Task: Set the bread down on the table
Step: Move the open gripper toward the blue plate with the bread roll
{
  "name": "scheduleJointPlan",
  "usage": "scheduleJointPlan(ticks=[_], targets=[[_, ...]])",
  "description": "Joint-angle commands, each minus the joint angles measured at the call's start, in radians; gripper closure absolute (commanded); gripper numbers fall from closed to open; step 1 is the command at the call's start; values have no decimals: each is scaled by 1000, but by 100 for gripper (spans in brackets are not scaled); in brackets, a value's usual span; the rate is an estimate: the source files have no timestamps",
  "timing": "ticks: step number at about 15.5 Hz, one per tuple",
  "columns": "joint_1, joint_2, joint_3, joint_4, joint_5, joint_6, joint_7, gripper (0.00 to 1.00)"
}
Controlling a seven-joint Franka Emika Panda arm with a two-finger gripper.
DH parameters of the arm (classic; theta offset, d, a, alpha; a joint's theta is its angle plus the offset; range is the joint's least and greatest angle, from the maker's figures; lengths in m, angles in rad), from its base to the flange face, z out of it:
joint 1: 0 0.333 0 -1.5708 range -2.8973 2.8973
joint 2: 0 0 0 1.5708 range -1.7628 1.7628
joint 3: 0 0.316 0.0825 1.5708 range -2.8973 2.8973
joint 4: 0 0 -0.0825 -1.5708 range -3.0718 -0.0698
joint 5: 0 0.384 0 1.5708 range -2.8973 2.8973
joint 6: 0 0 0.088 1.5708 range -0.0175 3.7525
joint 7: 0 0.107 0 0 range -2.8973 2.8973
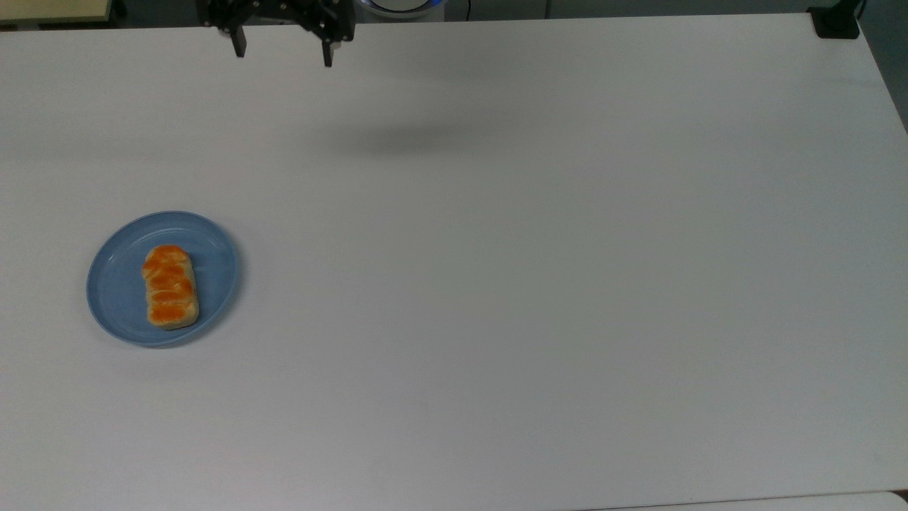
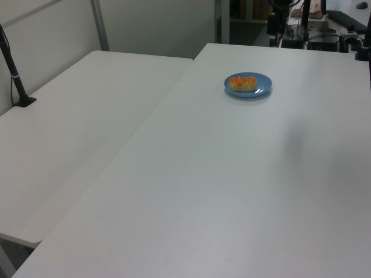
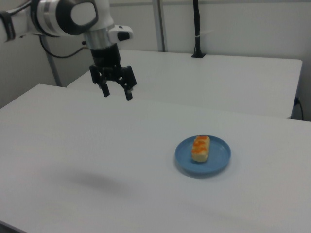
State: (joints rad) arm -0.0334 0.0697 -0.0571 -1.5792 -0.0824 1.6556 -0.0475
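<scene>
The bread point(image 1: 170, 287), a small braided roll with an orange-brown top, lies on a round light-blue plate point(image 1: 113, 291) at the top view's left. It also shows on the plate in the left view as bread point(image 2: 242, 83) and in the right view as bread point(image 3: 199, 148). The white table point(image 1: 496, 284) spreads around the plate. My gripper point(image 1: 283, 52) hangs open and empty at the top view's upper edge, high above the table and far from the plate. In the right view the gripper point(image 3: 117, 93) is up and to the left of the plate point(image 3: 217, 162).
A second white table point(image 2: 75, 133) adjoins on the left view's left, with a black post point(image 2: 14, 75) standing on it. A black clamp point(image 1: 835, 21) sits at the top view's upper right corner. Cluttered equipment point(image 2: 324, 29) stands beyond the far edge in the left view.
</scene>
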Motion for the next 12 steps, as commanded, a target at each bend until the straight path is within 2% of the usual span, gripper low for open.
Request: scheduleJointPlan(ticks=[1,7,12], targets=[[-26,65,-6,-5,16,110,-29,0],[-89,172,-6,8,16,297,-29,0],[-131,284,-6,39,0,381,-29,0]])
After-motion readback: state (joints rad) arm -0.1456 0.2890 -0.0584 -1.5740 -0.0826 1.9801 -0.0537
